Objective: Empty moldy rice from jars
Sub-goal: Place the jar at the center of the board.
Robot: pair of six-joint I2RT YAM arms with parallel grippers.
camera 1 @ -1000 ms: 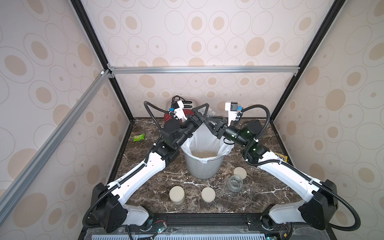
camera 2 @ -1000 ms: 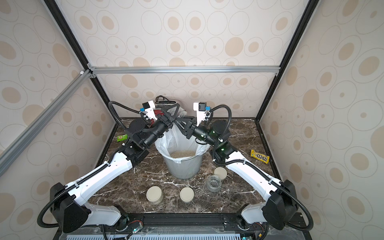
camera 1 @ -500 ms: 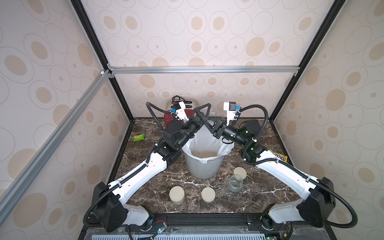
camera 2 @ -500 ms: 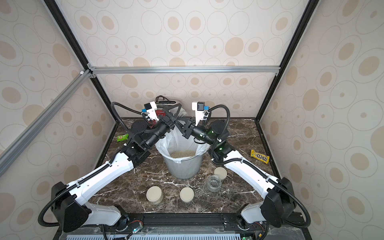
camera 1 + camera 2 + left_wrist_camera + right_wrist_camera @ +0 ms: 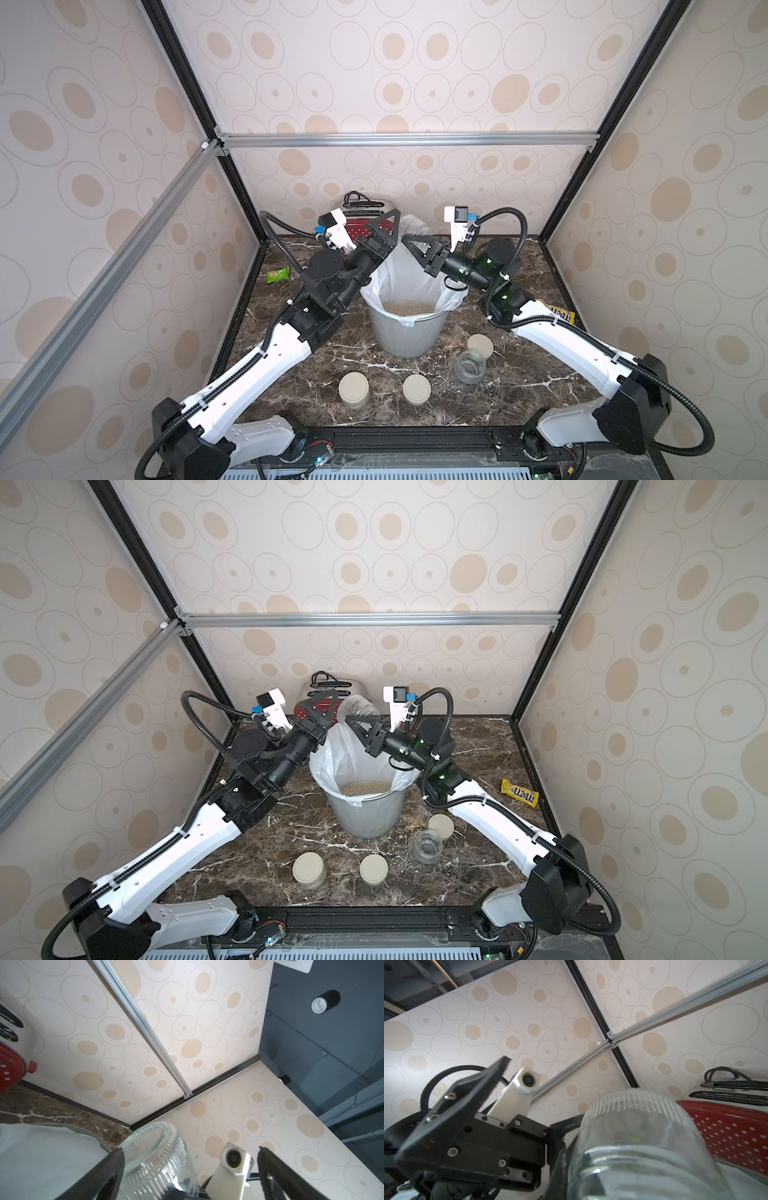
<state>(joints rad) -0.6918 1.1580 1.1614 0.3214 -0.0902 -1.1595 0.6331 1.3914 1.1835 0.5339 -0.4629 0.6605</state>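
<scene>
A clear glass jar (image 5: 415,227) hangs tilted and empty over the grey bin (image 5: 405,338). My right gripper (image 5: 409,241) is shut on its rim, with one dark finger (image 5: 560,1167) pressed against the neck of the jar (image 5: 639,1126). My left gripper (image 5: 392,218) stands wide open around the ribbed jar (image 5: 158,1157), one finger (image 5: 116,1161) close beside the glass. The moldy rice (image 5: 409,308) lies as a pale heap inside the white liner. An open empty jar (image 5: 470,365) and a lidded jar (image 5: 353,388) stand on the table in front.
Two loose beige lids (image 5: 480,346) (image 5: 416,388) lie on the marble top near the front jars. A red toaster (image 5: 365,227) stands at the back wall behind the grippers. A green packet (image 5: 277,275) lies at the left and a yellow candy bag (image 5: 519,798) at the right.
My left gripper has opened and let go of the jar. My right gripper has shut on the jar's rim. Both hands stay above the bin.
</scene>
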